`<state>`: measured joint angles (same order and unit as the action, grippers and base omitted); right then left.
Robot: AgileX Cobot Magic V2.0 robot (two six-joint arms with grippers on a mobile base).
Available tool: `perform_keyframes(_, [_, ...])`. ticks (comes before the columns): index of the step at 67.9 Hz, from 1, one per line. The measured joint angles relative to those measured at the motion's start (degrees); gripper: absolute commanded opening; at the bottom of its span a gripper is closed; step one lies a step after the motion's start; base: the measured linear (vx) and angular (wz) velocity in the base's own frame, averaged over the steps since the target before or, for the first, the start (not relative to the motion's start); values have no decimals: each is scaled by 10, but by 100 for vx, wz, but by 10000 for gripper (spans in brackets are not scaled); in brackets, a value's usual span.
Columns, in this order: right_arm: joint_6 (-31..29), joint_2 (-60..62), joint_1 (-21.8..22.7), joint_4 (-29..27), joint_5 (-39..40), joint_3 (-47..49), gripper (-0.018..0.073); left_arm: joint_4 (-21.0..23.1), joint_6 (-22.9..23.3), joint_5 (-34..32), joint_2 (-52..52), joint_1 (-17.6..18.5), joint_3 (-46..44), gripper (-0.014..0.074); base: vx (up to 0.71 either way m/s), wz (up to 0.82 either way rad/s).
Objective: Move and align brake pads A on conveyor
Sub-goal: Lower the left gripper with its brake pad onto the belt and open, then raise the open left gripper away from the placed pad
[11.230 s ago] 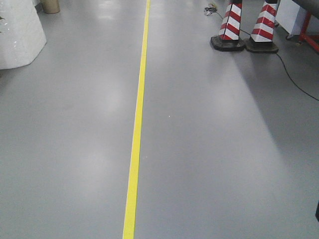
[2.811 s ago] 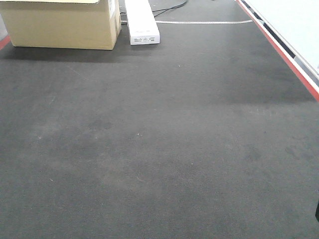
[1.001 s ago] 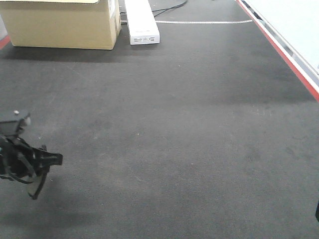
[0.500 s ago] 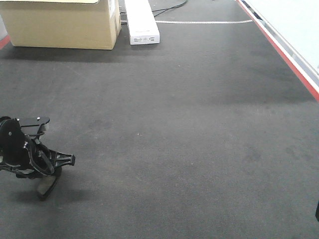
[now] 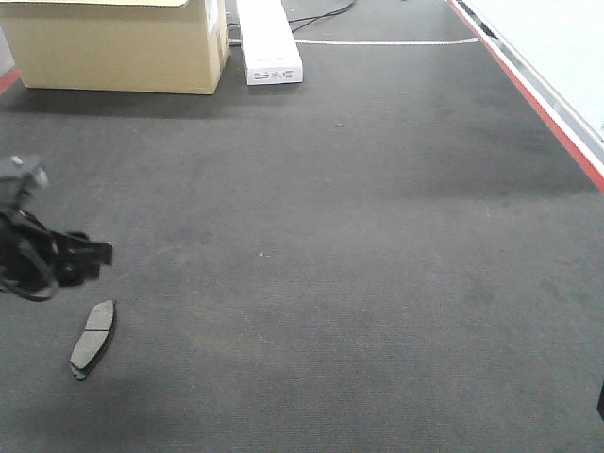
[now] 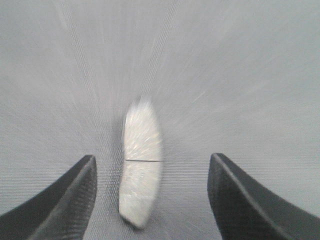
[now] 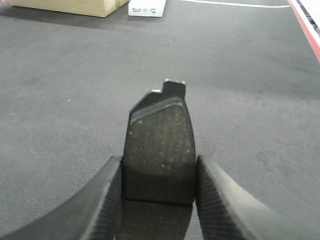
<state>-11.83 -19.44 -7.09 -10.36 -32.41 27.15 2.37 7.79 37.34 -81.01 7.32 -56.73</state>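
Observation:
One brake pad (image 5: 92, 338) lies flat on the dark conveyor belt (image 5: 359, 264) at the lower left, long axis tilted a little to the right. My left gripper (image 5: 80, 264) hovers just above and behind it, open. In the blurred left wrist view the same brake pad (image 6: 142, 165) lies on the belt between the spread fingers (image 6: 70, 200), touching neither; the left gripper (image 6: 150, 197) is empty. My right gripper (image 7: 159, 192) is shut on a second brake pad (image 7: 160, 145), held above the belt with its centre groove between the fingers (image 7: 107, 200).
A cardboard box (image 5: 118, 42) and a white oblong box (image 5: 269, 42) stand at the belt's far end. The belt's red edge (image 5: 543, 113) runs along the right. A white line (image 5: 387, 41) crosses the far end.
The left gripper came down to the belt, opened and left the brake pad there. It has since risen and pulled back to the left.

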Motion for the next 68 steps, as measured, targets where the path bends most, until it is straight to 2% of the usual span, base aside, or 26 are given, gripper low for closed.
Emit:
perform_keyframes(19, [0,0,0,0,0,0,-8,1,-2,18,216,5,86,460,0,0])
perform_keyframes(32, [0,0,0,0,0,0,-8,1,-33,24,386,5,186,460,0,0])
perform_keyframes(46, [0,0,0,0,0,0,-8,2,-38,26,553,5,264,460,0,0])
perform_keyframes(60, [0,0,0,0,0,0,-8,2,-40,20,676,5,321,460,0,0])
perform_keyframes(68, [0,0,0,0,0,0,-8,2,-40,16,708,5,337,460,0,0])
